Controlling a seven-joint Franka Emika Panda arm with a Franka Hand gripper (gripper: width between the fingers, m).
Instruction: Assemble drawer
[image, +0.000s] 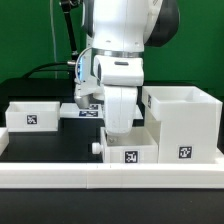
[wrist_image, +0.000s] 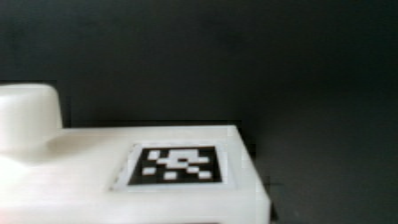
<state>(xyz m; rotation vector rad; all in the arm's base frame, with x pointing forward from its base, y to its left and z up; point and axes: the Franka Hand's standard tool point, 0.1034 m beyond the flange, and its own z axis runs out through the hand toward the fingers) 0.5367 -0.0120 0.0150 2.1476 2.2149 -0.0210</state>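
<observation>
The tall white housing box (image: 185, 122) stands at the exterior view's right, open on top, with a tag on its front. One shallow tray (image: 34, 115) lies at the left. The second tray (image: 130, 153) sits at the front centre against the housing box, with a round knob (image: 97, 150) on its left end. My gripper (image: 115, 134) is lowered onto this tray, and its fingertips are hidden behind the tray wall. In the wrist view the tray's tagged face (wrist_image: 178, 165) and the knob (wrist_image: 27, 120) fill the near field. No fingers show there.
A long low white rail (image: 110, 180) runs across the front of the black mat. The marker board (image: 88, 111) lies behind the gripper. A black cable hangs at the back left, in front of a green backdrop.
</observation>
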